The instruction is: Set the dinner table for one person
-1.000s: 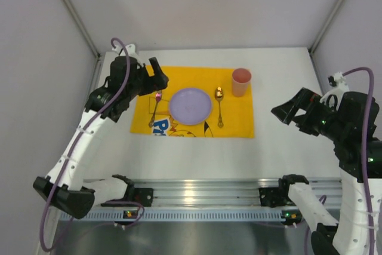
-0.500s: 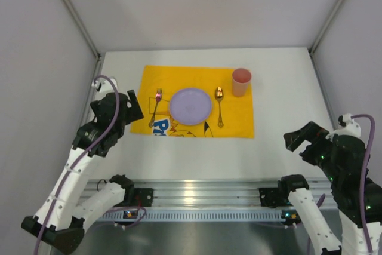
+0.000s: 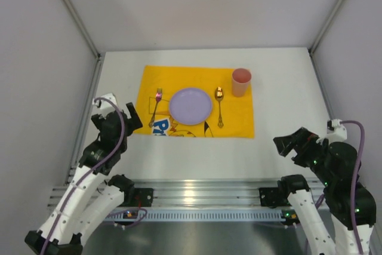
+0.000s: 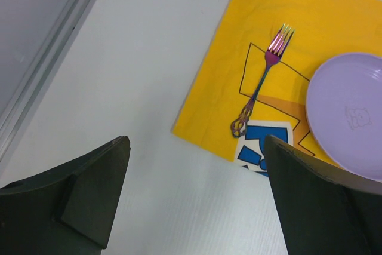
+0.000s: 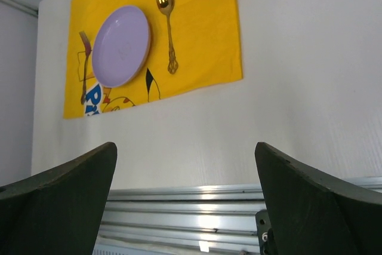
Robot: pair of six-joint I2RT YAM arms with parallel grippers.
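Left pincer (image 3: 132, 117) and right pincer (image 3: 287, 141) have withdrawn from the cloth (image 3: 239, 117), seemingly empty.

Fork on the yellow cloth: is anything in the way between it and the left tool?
Nothing visible is. Only bare white table and yellow cloth lie between the open left tool and the fork.

Legible only in part: a large blue-and-white "P" printed at the near left of the yellow cloth (image 3: 236, 117), just beside the purple plate (image 3: 190, 106). Followed by further letters, blurred and half cut off, not readable. Seen from the left wrist, only a blue patch with white shapes. On the plate's middle, a faint embossed mark, too small to decipher.
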